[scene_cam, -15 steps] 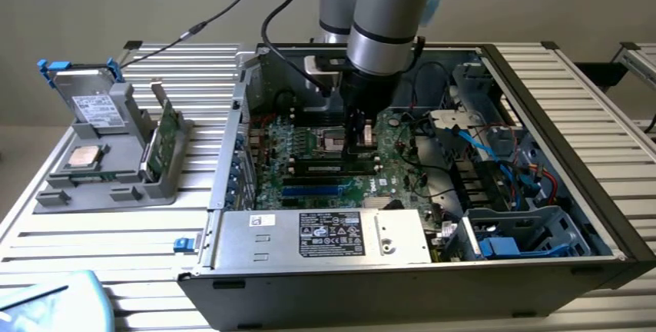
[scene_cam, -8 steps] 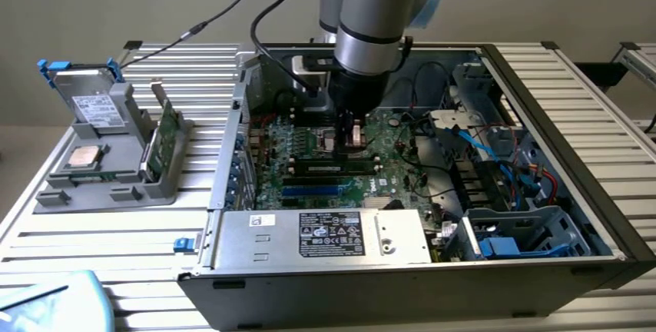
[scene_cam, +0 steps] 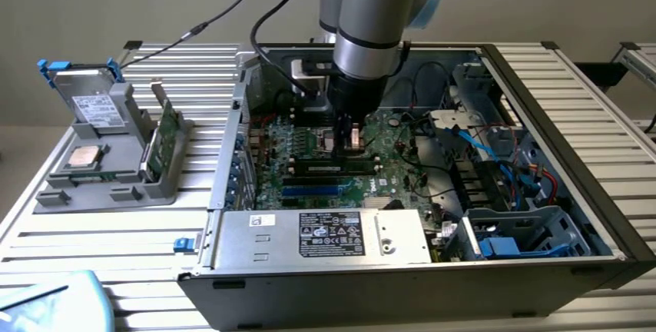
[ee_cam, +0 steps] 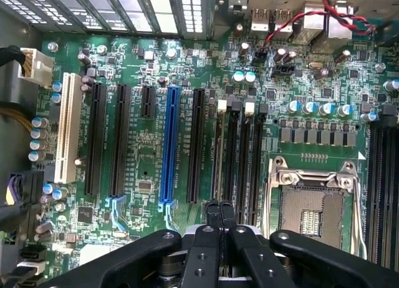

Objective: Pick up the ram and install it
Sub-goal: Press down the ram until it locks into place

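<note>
The ram [scene_cam: 334, 168] lies seated in a slot on the motherboard [scene_cam: 307, 147] inside the case [scene_cam: 574, 194], just below the hand [scene_cam: 349, 134]; it looks a light, stiff, thin board, likely fragile at chips and contacts, best pinched by its long top edge; the hand [ee_cam: 219, 208] is clenched on nothing, fingertips [ee_cam: 213, 212] together over the slots [ee_cam: 234, 157].

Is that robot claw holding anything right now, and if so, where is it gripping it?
Nothing is held. The gripper is shut with its fingertips pressed together and empty, above the motherboard.
</note>
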Robot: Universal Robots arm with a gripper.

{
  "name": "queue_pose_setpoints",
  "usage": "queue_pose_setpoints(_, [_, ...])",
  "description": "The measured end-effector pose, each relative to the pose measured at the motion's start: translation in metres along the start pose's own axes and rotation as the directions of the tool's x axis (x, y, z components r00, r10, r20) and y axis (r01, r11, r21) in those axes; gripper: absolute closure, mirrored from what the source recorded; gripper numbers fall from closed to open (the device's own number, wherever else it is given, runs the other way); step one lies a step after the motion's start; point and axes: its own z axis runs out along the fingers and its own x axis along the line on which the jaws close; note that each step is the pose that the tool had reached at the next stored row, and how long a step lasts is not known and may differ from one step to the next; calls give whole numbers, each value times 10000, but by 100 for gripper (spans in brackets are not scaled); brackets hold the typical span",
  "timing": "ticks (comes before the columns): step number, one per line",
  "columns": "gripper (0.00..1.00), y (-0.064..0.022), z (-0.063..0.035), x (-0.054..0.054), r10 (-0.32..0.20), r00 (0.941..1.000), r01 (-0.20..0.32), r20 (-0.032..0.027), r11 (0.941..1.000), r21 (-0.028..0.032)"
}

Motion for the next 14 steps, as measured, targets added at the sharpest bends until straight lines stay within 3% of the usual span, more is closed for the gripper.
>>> queue_pose_setpoints(8, [89, -5, 46, -9, 2, 10000, -2, -8, 10000, -2])
queue_pose_setpoints(10, [89, -5, -15, -11, -2, 10000, 2, 17, 10000, -6])
queue_pose_setpoints(14, [89, -26, -191, 10, -1, 10000, 1, 1, 10000, -88])
